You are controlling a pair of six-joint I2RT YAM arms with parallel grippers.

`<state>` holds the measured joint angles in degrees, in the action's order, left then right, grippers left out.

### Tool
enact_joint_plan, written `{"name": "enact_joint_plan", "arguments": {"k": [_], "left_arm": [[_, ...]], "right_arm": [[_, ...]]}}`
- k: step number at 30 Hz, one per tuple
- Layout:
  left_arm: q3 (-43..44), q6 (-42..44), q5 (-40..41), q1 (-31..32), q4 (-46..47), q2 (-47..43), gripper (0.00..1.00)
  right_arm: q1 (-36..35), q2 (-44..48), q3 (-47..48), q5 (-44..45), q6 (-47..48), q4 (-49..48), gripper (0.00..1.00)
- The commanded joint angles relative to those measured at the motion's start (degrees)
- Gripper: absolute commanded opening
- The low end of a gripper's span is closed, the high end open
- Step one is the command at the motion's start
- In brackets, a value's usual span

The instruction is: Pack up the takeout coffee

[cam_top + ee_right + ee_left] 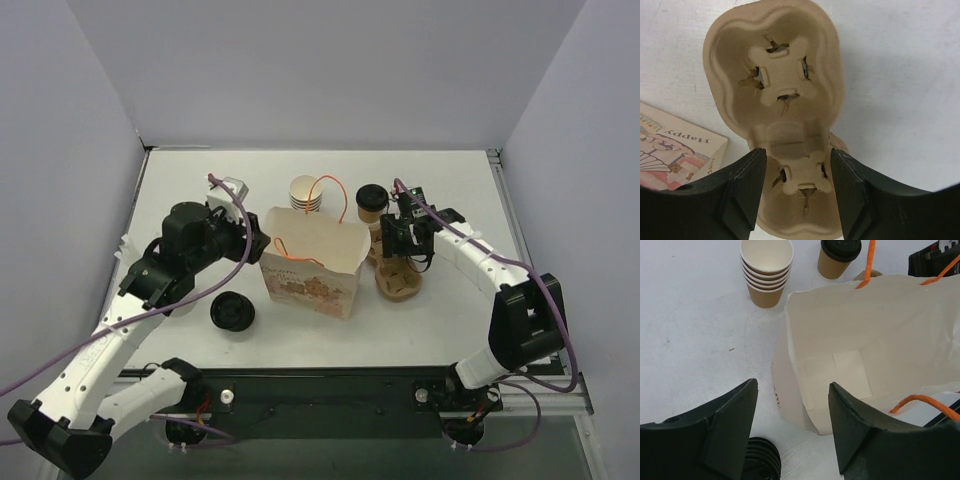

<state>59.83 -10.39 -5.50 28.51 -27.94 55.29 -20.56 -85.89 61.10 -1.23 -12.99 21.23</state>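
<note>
The takeout coffee [371, 201], a tan cup with a black lid, stands behind the bag's right end; it also shows in the left wrist view [839, 257]. The white paper bag [310, 262] with orange handles stands open mid-table, empty inside [865, 350]. My left gripper [262, 245] is open at the bag's left end, its jaws over the bag's near corner [792, 385]. My right gripper [402, 262] is open just above the brown pulp carrier [398, 282], its jaws astride the carrier's near well [797, 151]. The carrier [775, 95] holds nothing.
A stack of nested tan cups [308, 193] stands behind the bag, also in the left wrist view [766, 272]. A stack of black lids [232, 313] lies front left of the bag, by my left finger [760, 460]. The bag's printed side [675, 150] is left of the carrier.
</note>
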Motion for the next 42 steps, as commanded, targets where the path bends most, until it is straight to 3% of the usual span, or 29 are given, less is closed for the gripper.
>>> {"name": "enact_joint_plan", "arguments": {"k": [1, 7, 13, 32, 42], "left_arm": [[-0.7, -0.9, 5.0, 0.1, 1.0, -4.6, 0.74], [-6.3, -0.9, 15.8, 0.1, 2.6, -11.9, 0.8], [-13.2, -0.4, 21.7, 0.1, 6.4, -19.2, 0.83], [-14.2, 0.7, 22.9, 0.1, 5.5, -21.5, 0.84], [-14.2, 0.8, 23.0, 0.1, 5.7, -21.2, 0.84]], "right_arm": [[0.1, -1.6, 3.9, -2.6, 2.9, 0.4, 0.54], [0.0, -4.5, 4.0, -3.6, 4.6, 1.4, 0.53], [-0.4, -6.2, 4.3, -3.2, 5.3, 1.9, 0.52], [-1.6, -7.9, 4.0, -1.7, 6.4, 2.9, 0.44], [-1.6, -4.3, 5.9, -0.1, 6.5, 5.3, 0.38]]}}
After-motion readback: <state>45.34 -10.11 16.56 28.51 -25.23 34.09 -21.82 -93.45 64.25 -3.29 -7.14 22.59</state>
